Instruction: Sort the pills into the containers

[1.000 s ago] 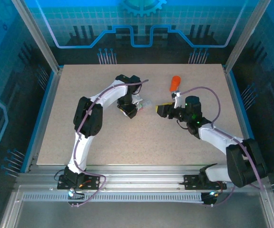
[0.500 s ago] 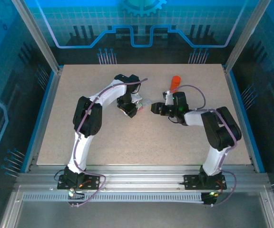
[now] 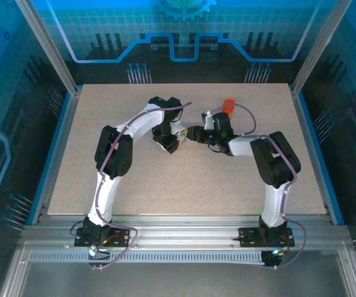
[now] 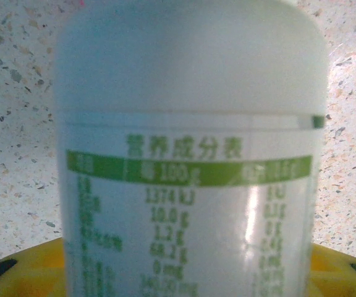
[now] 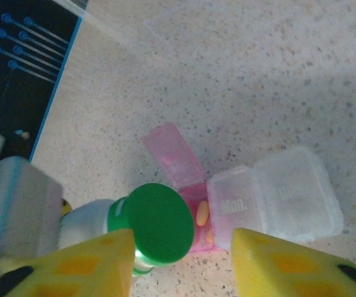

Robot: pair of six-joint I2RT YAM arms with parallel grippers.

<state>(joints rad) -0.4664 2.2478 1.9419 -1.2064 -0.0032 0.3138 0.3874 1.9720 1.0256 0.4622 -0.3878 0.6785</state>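
Observation:
A white bottle (image 4: 190, 124) with a green label band and a green cap (image 5: 159, 221) is held on its side by my left gripper (image 4: 184, 272), whose yellow fingers (image 4: 17, 266) sit on either side of it. My left gripper (image 3: 169, 141) stands near the table's middle. My right gripper (image 5: 181, 240) faces the cap, open; the cap lies close to its left finger (image 5: 85, 266), with a gap to the right one. Just behind the cap sits a pink clear container (image 5: 187, 185) with its lid up and yellow pills (image 5: 201, 213) inside. The orange bottle (image 3: 228, 105) lies behind my right gripper (image 3: 193, 134).
Clear pill-box compartments (image 5: 283, 198), one marked "Mon.", adjoin the pink one on its right. The speckled table (image 3: 184, 185) has bare room in front and to the left. A blue rim (image 5: 54, 93) marks the table's edge in the right wrist view.
My right gripper has swung left from beside the orange bottle up to the green cap, and its jaws have narrowed. The left arm and the white bottle have stayed still.

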